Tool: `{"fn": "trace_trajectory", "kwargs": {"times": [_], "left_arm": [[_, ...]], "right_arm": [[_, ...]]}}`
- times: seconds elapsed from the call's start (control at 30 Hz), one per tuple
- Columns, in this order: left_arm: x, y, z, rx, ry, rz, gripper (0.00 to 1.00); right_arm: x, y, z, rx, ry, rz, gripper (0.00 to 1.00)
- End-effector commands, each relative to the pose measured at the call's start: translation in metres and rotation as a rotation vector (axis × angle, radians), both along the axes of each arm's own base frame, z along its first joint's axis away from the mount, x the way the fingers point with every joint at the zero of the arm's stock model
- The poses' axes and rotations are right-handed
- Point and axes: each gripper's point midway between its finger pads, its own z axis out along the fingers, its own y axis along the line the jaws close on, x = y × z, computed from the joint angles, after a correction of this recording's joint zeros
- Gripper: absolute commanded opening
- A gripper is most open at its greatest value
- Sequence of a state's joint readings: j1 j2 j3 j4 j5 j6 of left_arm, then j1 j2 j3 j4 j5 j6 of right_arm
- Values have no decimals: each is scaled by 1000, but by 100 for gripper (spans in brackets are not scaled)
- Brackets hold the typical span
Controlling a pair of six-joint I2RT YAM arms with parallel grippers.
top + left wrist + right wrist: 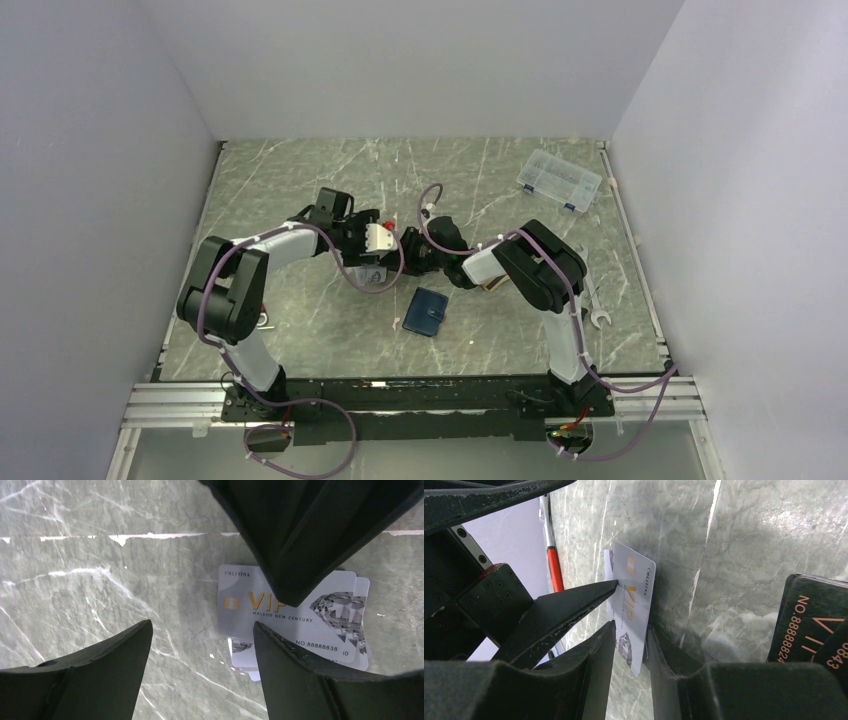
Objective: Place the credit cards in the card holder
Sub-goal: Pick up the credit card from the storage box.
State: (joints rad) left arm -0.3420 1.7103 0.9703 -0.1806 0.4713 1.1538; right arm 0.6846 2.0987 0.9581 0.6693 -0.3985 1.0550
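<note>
**A:** What is the biggest thing there?

**B:** The grey marbled desk (300, 180). In the top view the two arms meet over its middle. A clear plastic box (560, 180) lies in the upper right of that view.

**A:** Where is the card holder?

**B:** The card holder (427, 312) lies shut on the desk, a little below the centre of the top view. It is apart from both hands.

**A:** And the cards?

**B:** The credit cards (300, 625) lie in a small fanned pile on the desk, right of centre in the left wrist view. The top one is silver-grey with "VIP" in gold letters.

**A:** How do the hands stand?

**B:** The left hand (202, 626) is released, its fingers wide apart. One finger is at the edge of the pile, and it holds nothing. The right hand (630, 630) is slightly open around the top card. In its own view the card's edge goes between the two fingers, which stand close on both sides.

**A:** Anything smaller?

**B:** A dark card (809, 615) with orange lettering is at the right edge of the right wrist view. A tool with a red handle (555, 567) is in the upper left.
</note>
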Motion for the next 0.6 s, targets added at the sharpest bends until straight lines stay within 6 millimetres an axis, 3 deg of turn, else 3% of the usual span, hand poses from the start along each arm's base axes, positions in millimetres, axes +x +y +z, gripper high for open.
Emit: {"fn": "trace_trajectory", "kwargs": {"times": [0.0, 0.23, 0.43, 0.57], "left_arm": [[-9, -3, -7, 37, -17, -44, 80], [-17, -13, -4, 24, -1, -61, 80], [3, 4, 28, -44, 10, 20, 80], [5, 7, 31, -45, 1, 20, 80]], "right_arm": [[-14, -26, -45, -155, 82, -34, 35], [-14, -26, -47, -163, 90, -33, 36], [-15, -29, -51, -185, 96, -36, 35], [-13, -29, -51, -189, 96, -39, 33]]}}
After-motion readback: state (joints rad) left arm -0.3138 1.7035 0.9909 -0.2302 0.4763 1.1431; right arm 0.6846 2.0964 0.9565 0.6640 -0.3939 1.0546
